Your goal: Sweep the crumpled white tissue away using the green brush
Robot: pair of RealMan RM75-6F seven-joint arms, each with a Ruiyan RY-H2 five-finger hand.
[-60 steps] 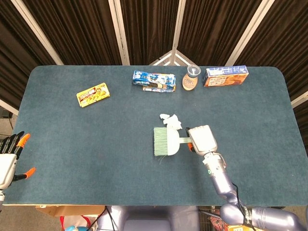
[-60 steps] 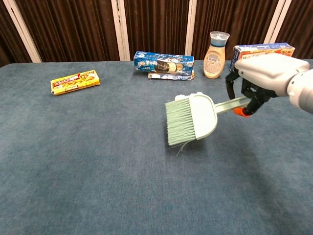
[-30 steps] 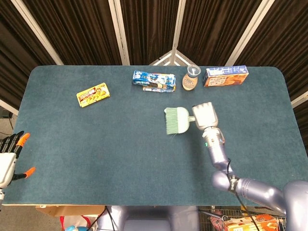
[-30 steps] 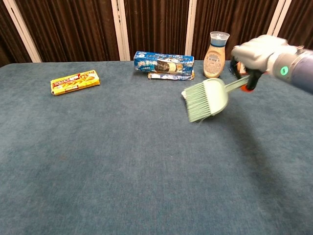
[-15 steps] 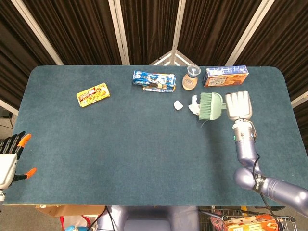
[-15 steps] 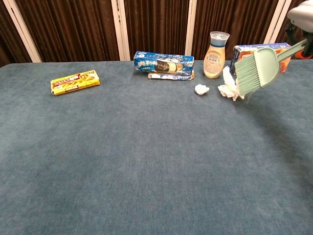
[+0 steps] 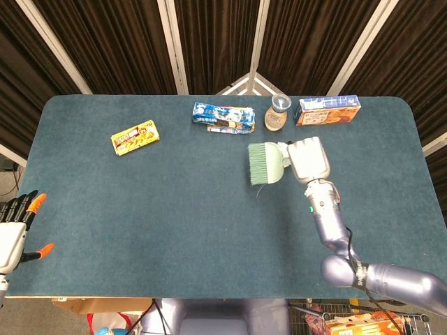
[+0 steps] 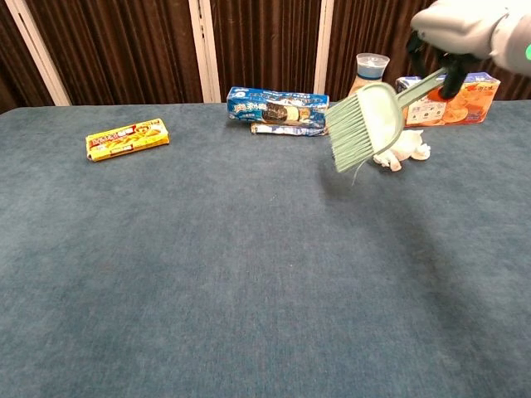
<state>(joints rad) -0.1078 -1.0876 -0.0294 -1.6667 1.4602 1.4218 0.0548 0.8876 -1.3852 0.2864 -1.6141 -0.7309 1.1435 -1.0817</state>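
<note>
My right hand (image 7: 309, 159) grips the handle of the green brush (image 7: 264, 164), which hangs tilted above the table with its bristles pointing left and down. In the chest view the brush (image 8: 365, 124) is in the air in front of the crumpled white tissue (image 8: 405, 149), and the right hand (image 8: 460, 29) is at the top right. The tissue lies on the cloth just in front of the orange box, behind and right of the bristles. The head view hides the tissue under the brush and hand. My left hand (image 7: 14, 227) is off the table's left front corner, fingers spread, holding nothing.
Along the back edge stand a blue cookie pack (image 7: 223, 117), a sauce bottle (image 7: 277, 114) and an orange box (image 7: 327, 110). A yellow snack packet (image 7: 135, 137) lies at the back left. The table (image 7: 140, 230) is covered in dark blue cloth.
The brush swept the tissue to the back right, toward the orange box, then swung back left and rose off the cloth. The left hand stayed still.
</note>
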